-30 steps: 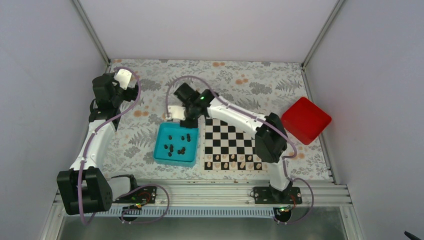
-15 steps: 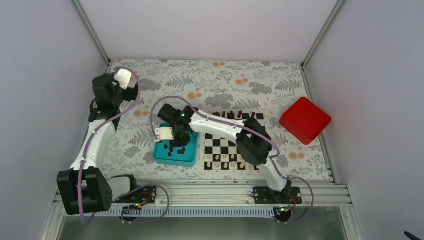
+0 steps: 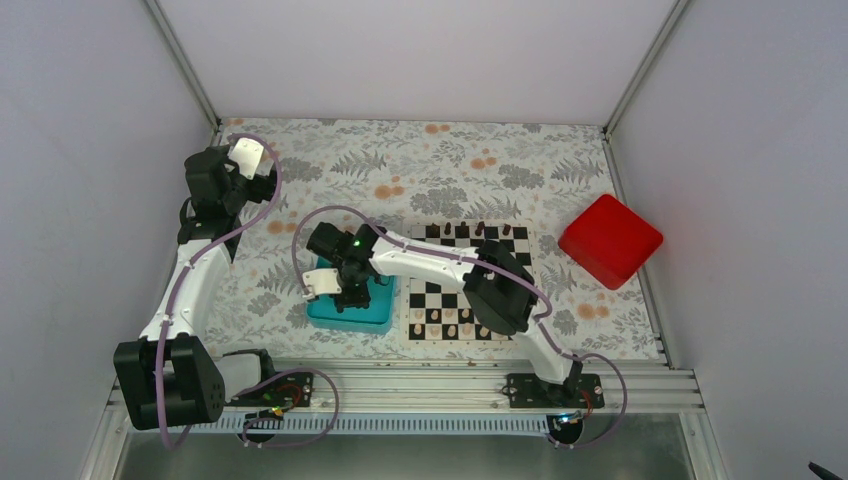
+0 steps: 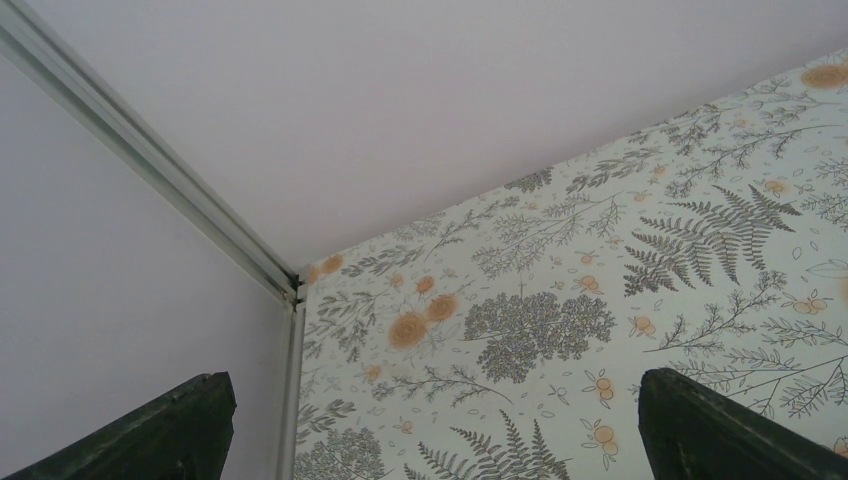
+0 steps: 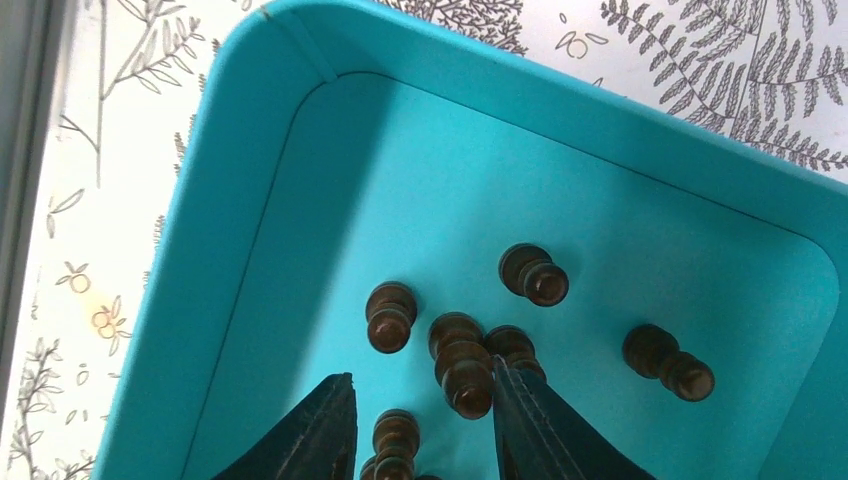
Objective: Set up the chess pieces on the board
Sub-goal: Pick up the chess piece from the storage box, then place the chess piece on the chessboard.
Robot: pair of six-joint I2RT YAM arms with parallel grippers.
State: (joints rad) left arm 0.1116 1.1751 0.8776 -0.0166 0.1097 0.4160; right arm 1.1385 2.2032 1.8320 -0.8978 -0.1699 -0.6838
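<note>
The chequered board (image 3: 460, 280) lies at centre right, with pale pieces along its near row and a few dark pieces (image 3: 480, 229) on its far row. Several dark chess pieces (image 5: 465, 365) lie in the teal tray (image 5: 250, 220), which also shows in the top view (image 3: 330, 315). My right gripper (image 5: 420, 395) is open, down inside the tray, its fingers either side of a dark piece (image 5: 395, 440), with another against the right finger. In the top view the right gripper (image 3: 352, 295) covers the tray. My left gripper (image 4: 430, 420) is open and empty at the far left (image 3: 255, 185).
A red box (image 3: 610, 240) stands right of the board. Grey walls enclose the floral-patterned table (image 3: 450, 160). A metal rail (image 3: 400, 375) runs along the near edge. The left wrist view shows the far left table corner (image 4: 295, 290).
My right arm has swung left and nearer, from the board's far left corner to over the tray, and lowered its gripper into it. The left arm has not moved.
</note>
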